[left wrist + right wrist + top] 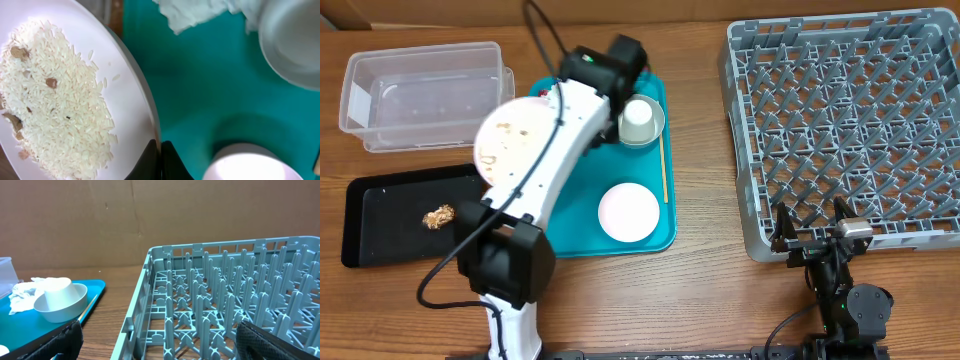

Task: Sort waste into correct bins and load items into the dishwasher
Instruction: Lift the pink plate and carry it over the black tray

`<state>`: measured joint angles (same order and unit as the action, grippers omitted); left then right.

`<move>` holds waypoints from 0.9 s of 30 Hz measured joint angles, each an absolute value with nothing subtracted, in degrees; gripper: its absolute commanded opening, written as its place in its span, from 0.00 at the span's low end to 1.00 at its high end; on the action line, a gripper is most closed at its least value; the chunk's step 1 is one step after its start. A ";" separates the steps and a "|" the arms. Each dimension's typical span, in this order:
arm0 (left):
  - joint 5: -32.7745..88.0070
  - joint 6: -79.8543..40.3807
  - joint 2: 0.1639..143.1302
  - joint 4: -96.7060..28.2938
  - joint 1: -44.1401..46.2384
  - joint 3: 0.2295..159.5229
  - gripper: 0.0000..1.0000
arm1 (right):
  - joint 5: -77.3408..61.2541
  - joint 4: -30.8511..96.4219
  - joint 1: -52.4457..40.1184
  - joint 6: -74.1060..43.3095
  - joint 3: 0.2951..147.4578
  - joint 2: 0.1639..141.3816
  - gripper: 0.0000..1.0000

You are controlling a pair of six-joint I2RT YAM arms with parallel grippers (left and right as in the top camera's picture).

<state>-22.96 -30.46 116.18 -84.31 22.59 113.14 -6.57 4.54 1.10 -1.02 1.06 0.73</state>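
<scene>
1. Large pale round plate point(505, 135): smooth, glossy, face up, no long axis. It overlaps the 9 o'clock edge of the teal plastic tray point(662, 236). It is lifted.
2. Loose white rice grains point(55, 95) with brown bits are heaped across its surface.
3. Left gripper point(160, 157): dark fingers pinched on the plate's rim.
4. Right gripper point(811, 225): fingers spread apart, empty, at the 6 o'clock rim of the grey pegged plastic rack point(850, 110).

1 large plate point(506, 135), 1 small plate point(628, 212), 1 bowl point(659, 128), 1 cup point(638, 114) (2 bins point(420, 100) point(390, 228)).
</scene>
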 measured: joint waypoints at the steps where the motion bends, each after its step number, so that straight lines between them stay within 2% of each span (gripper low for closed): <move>1: -22.94 -30.55 116.16 -84.53 21.37 113.84 0.04 | -6.57 4.56 1.10 -1.02 1.06 0.73 1.00; 15: -11.90 -30.89 116.16 -86.35 -3.16 114.80 0.04 | -6.57 4.54 1.08 -1.02 1.06 0.73 1.00; 27: 2.26 -23.42 116.16 -85.73 -17.04 114.80 0.05 | -6.59 4.56 1.08 -1.04 1.06 0.73 1.00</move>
